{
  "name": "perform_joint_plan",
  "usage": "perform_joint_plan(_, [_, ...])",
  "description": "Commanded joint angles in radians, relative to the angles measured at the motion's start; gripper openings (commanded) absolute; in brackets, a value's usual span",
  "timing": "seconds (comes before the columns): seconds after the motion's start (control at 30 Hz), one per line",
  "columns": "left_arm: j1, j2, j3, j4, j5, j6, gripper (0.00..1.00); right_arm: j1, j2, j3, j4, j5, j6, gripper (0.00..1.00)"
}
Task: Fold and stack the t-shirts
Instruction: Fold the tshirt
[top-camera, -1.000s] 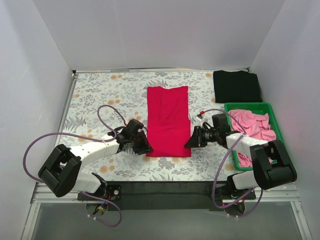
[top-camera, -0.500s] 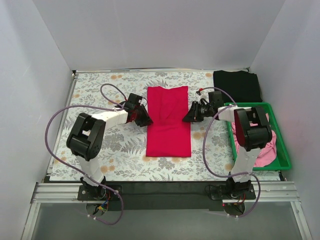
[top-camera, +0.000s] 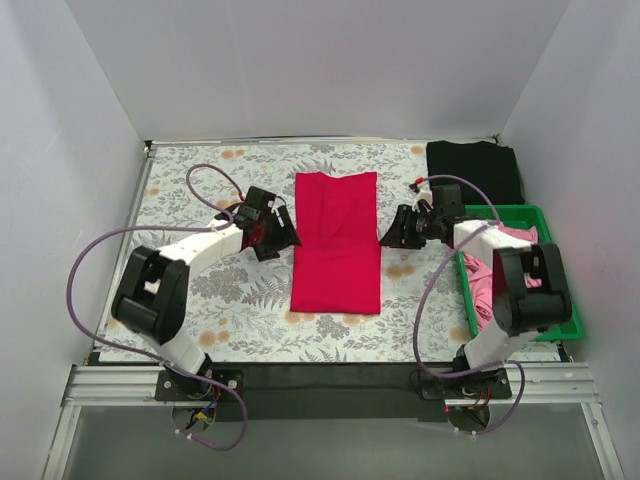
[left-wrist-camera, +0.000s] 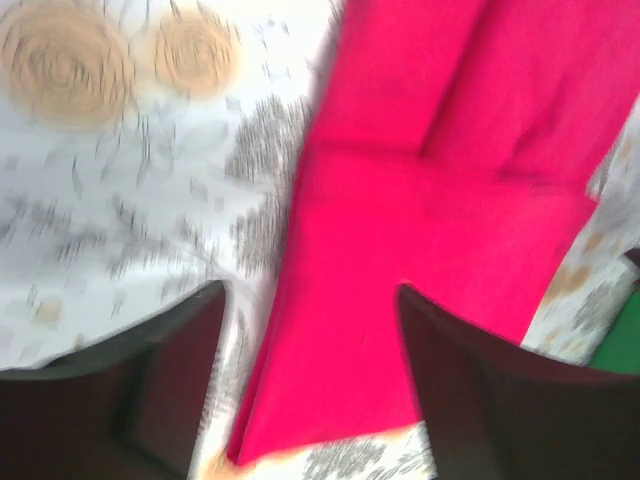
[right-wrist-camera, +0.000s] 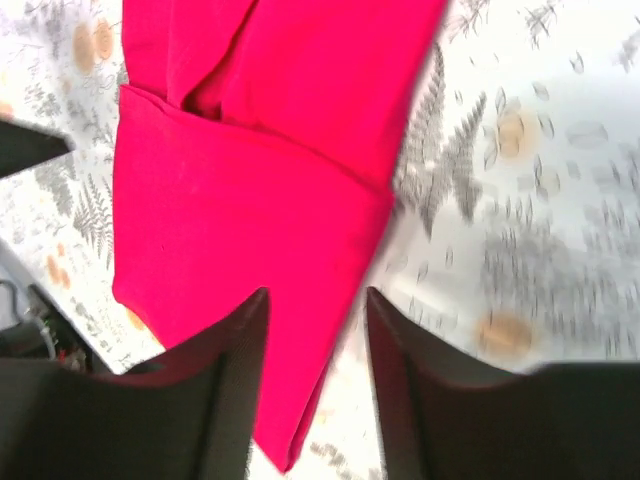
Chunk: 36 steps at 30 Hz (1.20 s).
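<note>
A crimson t-shirt lies folded into a long strip mid-table, its lower half overlapping the upper in a crease. My left gripper stands open at its left edge, and my right gripper stands open at its right edge. In the left wrist view the open gripper hovers over the red cloth, gripping nothing. The right gripper straddles the red edge, also empty. A folded black t-shirt rests at the back right. Pink t-shirts lie bunched in the bin.
A green plastic bin stands at the right edge, partly under my right arm. The floral tablecloth covers the table. White walls close in on three sides. Cables loop off both arms.
Both grippers moved from the shirt's near end up to the middle of its sides. Their jaws went from shut to open. The shirt lies where it was.
</note>
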Motion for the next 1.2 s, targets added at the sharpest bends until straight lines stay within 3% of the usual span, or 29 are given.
perform_joint_plan(0.0, [-0.093,-0.178,-0.042,-0.152,-0.157,0.033,0.69,0.056,-0.165,-0.053,-0.199,0.203,-0.020,0.46])
perform_joint_plan(0.03, [-0.145,-0.197,-0.050,-0.210,-0.183,0.015,0.73,0.100,-0.233,-0.091,-0.221,0.288,-0.009,0.54])
perform_joint_plan(0.13, [-0.254,-0.260,-0.096,-0.278,-0.233,-0.039,0.84,0.185,-0.346,-0.132,-0.319,0.457,0.032,0.66])
perform_joint_plan(0.3, [-0.332,-0.316,-0.194,-0.280,-0.239,-0.103,0.84,0.324,-0.434,-0.217,-0.430,0.534,0.165,0.67])
perform_joint_plan(0.47, [-0.384,-0.271,-0.203,-0.281,-0.288,-0.105,0.84,0.413,-0.448,-0.238,-0.457,0.577,0.222,0.67])
perform_joint_plan(0.83, [-0.398,-0.169,-0.144,-0.260,-0.336,-0.109,0.65,0.468,-0.381,-0.212,-0.453,0.583,0.252,0.56])
perform_joint_plan(1.17, [-0.398,-0.128,-0.130,-0.246,-0.313,-0.091,0.54,0.485,-0.361,-0.196,-0.448,0.583,0.270,0.54])
